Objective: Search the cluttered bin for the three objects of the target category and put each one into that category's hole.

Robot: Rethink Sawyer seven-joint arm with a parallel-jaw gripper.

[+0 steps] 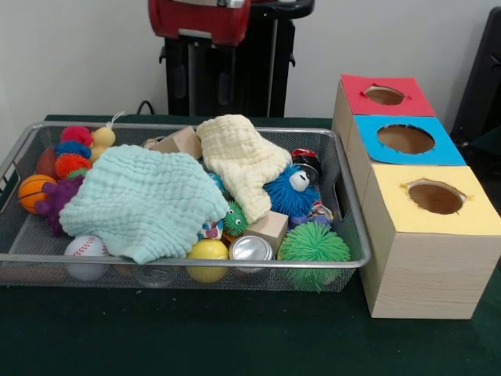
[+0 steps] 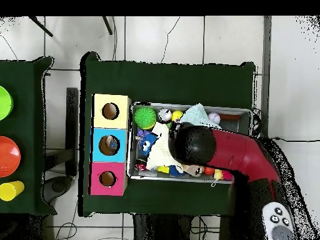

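Although the red arm (image 2: 237,153) hangs over the wire-mesh bin (image 1: 344,207), its pincer is hidden, so I cannot tell its state. Something bluish already lies in the blue hole; the red and yellow holes look empty. Soft mint cloth (image 1: 141,200) and cream cloth (image 1: 239,153) cover the clutter. Visible: spiky green ball (image 1: 313,244), fuzzy blue ball (image 1: 290,192), smooth baseball (image 1: 84,247).

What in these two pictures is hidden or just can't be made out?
- The gripper: front view cuts the arm off at the top edge; overhead, the arm covers it.
- Whatever lies under the mint cloth and yellow cloth: covered in the front view.
- The middle of the bin: overhead, the arm hides it.
- Inside the three holes, such as the yellow box's: the front view doesn't show the bottoms.
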